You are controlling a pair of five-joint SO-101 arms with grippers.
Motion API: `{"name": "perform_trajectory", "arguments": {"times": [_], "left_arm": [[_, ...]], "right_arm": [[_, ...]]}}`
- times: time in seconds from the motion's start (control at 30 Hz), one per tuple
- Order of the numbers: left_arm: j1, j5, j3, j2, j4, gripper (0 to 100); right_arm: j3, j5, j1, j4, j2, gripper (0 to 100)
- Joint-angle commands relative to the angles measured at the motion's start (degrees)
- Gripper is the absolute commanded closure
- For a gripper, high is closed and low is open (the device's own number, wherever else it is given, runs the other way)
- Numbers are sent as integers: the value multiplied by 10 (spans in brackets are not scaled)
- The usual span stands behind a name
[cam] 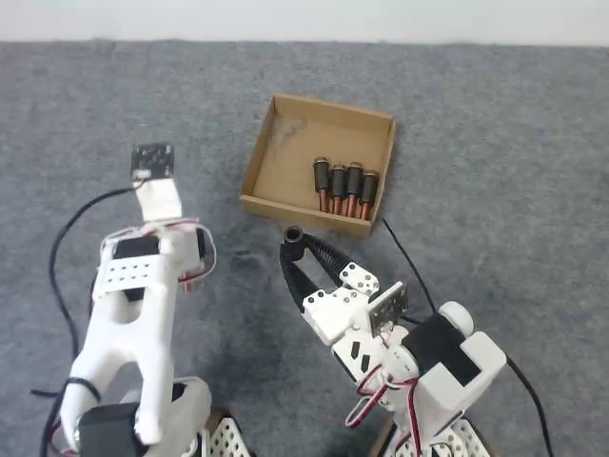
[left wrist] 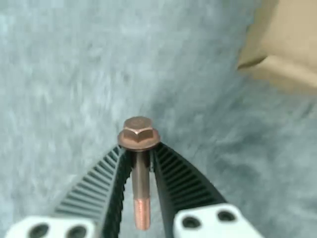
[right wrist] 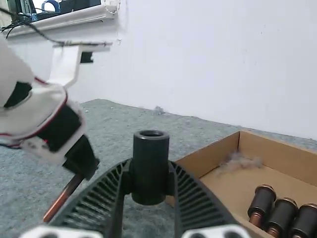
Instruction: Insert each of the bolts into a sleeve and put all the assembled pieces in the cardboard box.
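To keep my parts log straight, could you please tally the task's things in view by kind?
assembled pieces: 4
bolt, not yet sleeved: 1
sleeve, empty: 1
cardboard box: 1
Total: 7

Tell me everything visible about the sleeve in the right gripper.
The sleeve is a dark, matte cylinder, plastic or blackened metal by its look, with a bore that shows open and empty at its top end. It stands roughly upright, its lower half clamped in the right gripper, just short of the box's near wall.
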Motion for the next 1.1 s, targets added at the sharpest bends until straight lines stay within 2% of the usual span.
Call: {"name": "perform_trajectory", "arguments": {"times": [0.0, 0.33, 0.57, 0.87, 0.97, 1.07], "left_arm": [[26, -4, -66, -33, -10, 989], [127, -4, -158, -33, -10, 989], [193, 88, -217, -33, -10, 989], [229, 95, -222, -34, -16, 989], [229, 96, -197, -60, -55, 989], [234, 97, -140, -122, -128, 989]], "right_arm": [[14, -2, -1, -9, -7, 989], [13, -2, -2, -9, -7, 989], [13, -2, -4, -9, -7, 989], [13, -2, -5, -9, -7, 989], [13, -2, -5, -9, -7, 989], [13, -2, -5, -9, -7, 989]]}}
